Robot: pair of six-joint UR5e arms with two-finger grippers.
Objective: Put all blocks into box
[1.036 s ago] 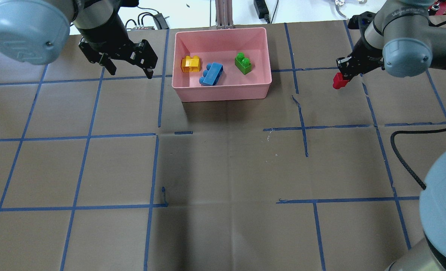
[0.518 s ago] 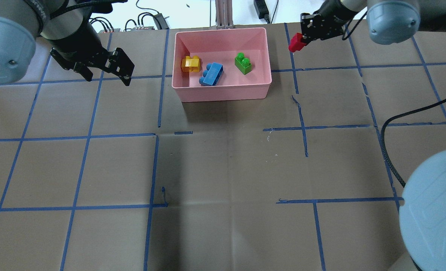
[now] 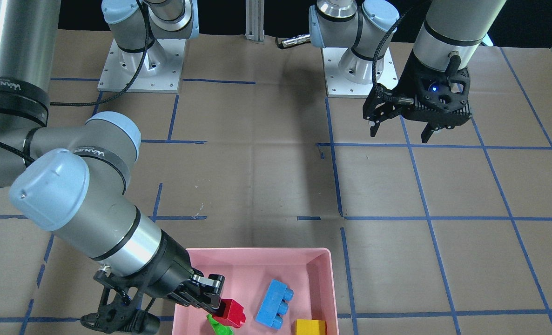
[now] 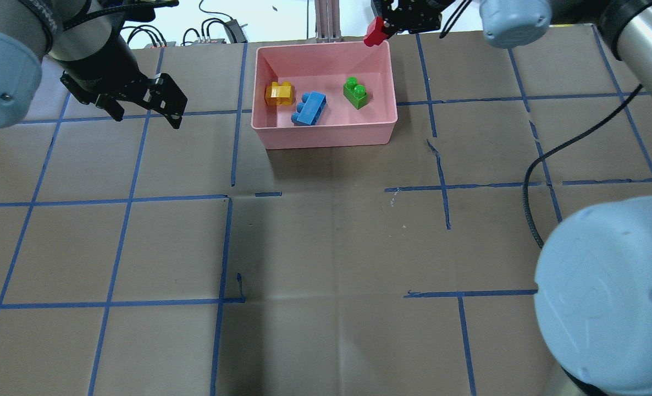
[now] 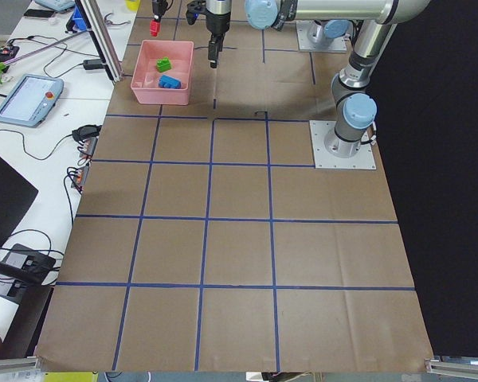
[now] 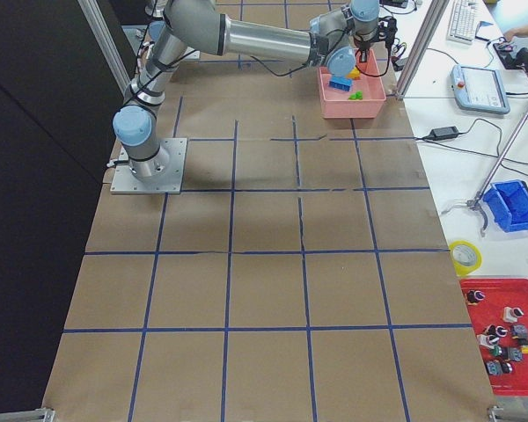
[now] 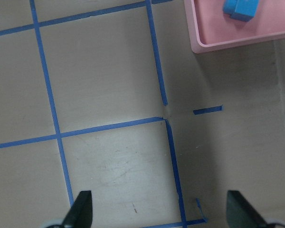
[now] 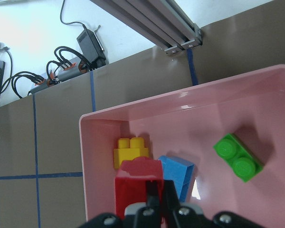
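Below and ahead of the right gripper (image 8: 156,194) with its clamped red brick (image 8: 133,187): box (image 8: 97,166) floor, partly taken by yellow brick (image 8: 130,149), blue brick (image 8: 178,173) and green brick (image 8: 237,156) (bare pink between them). Beyond the far rim, an aluminium post (image 8: 147,21). Under the left gripper (image 7: 160,211), jaws spread, only taped paper (image 7: 109,71).

Overhead looks forward from behind; front camera faces it; wrists look down closely; all show the box (image 4: 326,135).

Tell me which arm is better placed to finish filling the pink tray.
Right. The right pincer is shut on the small red plastic brick over the shallow pink plastic tray; the left pincer hangs open, empty, off to the side.
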